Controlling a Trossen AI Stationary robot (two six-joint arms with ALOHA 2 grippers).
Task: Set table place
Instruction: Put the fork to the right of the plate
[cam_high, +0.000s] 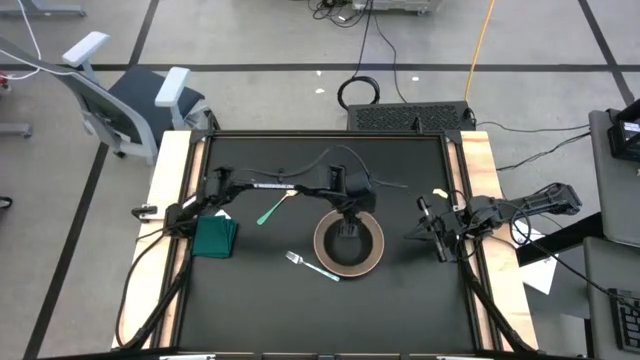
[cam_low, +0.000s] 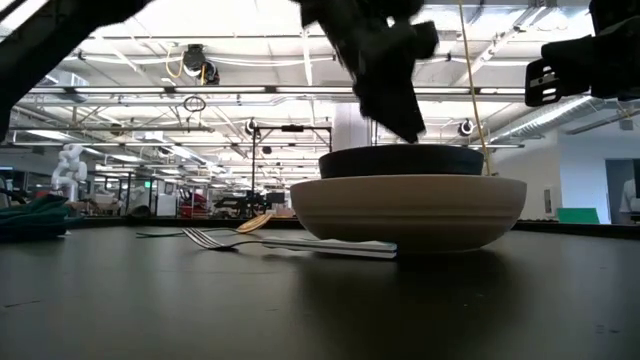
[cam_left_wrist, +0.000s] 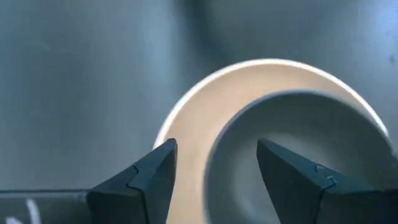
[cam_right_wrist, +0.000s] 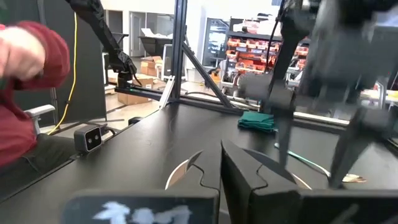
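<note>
My left gripper (cam_high: 347, 226) hangs over the bowl (cam_high: 349, 241), fingers apart.

The black bowl sits in the plate (cam_high: 322, 243) at centre frame in the high view, on the table (cam_high: 400, 300); my fingers (cam_left_wrist: 149, 180) straddle its rim, gripping nothing. Fork (cam_high: 312, 266) lies lower left of the plate, spoon (cam_high: 272, 209) upper left, green cloth (cam_high: 214, 236) far left. My right gripper (cam_high: 426, 228) waits at right, fingers together.

Bowl (cam_left_wrist: 311, 155) blurred, cut off at edge; spoon (cam_low: 255, 222) in plain view.
</note>
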